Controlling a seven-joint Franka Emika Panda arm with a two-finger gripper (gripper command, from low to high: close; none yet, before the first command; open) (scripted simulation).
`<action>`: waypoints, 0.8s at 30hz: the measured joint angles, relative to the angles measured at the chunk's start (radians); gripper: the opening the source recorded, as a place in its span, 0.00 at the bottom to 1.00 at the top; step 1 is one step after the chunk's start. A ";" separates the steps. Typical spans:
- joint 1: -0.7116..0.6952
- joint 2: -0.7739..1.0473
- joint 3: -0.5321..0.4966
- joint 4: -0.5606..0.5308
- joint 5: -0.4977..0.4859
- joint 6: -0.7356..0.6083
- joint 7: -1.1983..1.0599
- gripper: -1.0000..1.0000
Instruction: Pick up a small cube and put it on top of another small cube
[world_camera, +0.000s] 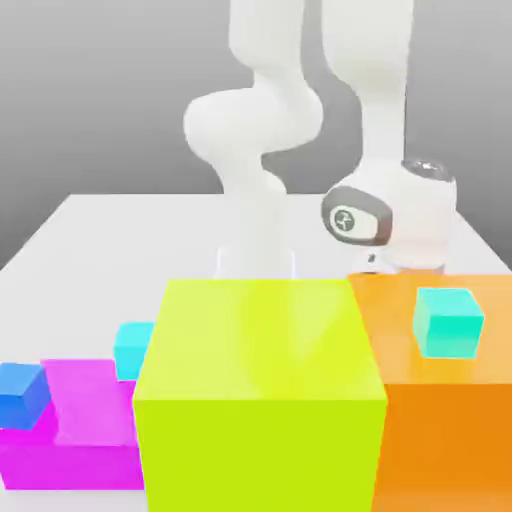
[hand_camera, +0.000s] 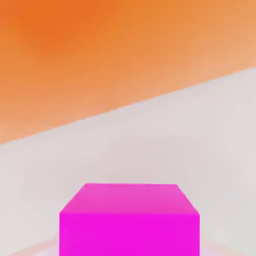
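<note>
The small cube is plain magenta-pink and sits very close beneath the hand camera, resting on the white table. In the exterior view my gripper is lowered behind the big orange block, which hides its lower part and the cube. The gripper is shut on the small cube. A small teal cube rests on top of the orange block, just in front of the hand.
A large yellow-green block fills the front middle. On the exterior view's left a flat magenta block carries a small blue cube, with another teal cube behind it. The orange block's wall stands close beyond the magenta-pink cube.
</note>
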 joint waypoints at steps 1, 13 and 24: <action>-0.015 -0.021 0.028 -0.005 0.047 -0.015 -0.033 0.00; 0.063 -0.130 0.098 0.065 0.237 -0.226 -0.248 0.00; 0.140 -0.032 0.168 0.399 0.479 -0.497 -0.573 0.00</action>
